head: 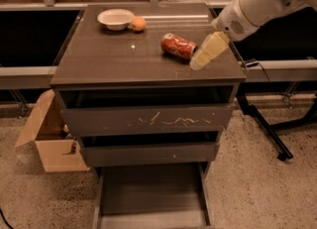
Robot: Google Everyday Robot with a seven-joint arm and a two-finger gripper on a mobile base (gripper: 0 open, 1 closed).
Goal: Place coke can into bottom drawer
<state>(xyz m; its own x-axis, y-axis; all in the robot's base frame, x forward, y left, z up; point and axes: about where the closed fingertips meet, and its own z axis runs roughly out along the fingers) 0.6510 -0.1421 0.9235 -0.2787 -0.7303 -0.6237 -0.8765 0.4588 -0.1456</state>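
**Reaching for the can, grasp not yet made**

The coke can (179, 46) lies on its side on the bench top (114, 62), right of centre, about midway between the back and front edges. It points roughly from the back left corner to the front right corner. The gripper (198, 62) hangs just beside the can's right end, near the right edge, tilted down toward the front. Touching or just apart: cannot tell. Whether the gripper is wide or closed cannot be told either; it reads as one pale wedge.

To do the step well, I'd bring the gripper square across the can's round body, not its ends. Come low enough that it doesn't roll toward the bowl (115, 18) and the orange (138, 23) at the back left. Close mid-length and lift straight before swinging out over the front edge.

The bottom drawer (148, 193) is pulled out below the front edge, floor bare. Its front end is cut off by the frame.

Hard to make out:
- The arm (262, 2) runs out of frame at the top right.
- The can's label is a blur.
- The box (52, 141) by the left side shows only a small dark item.
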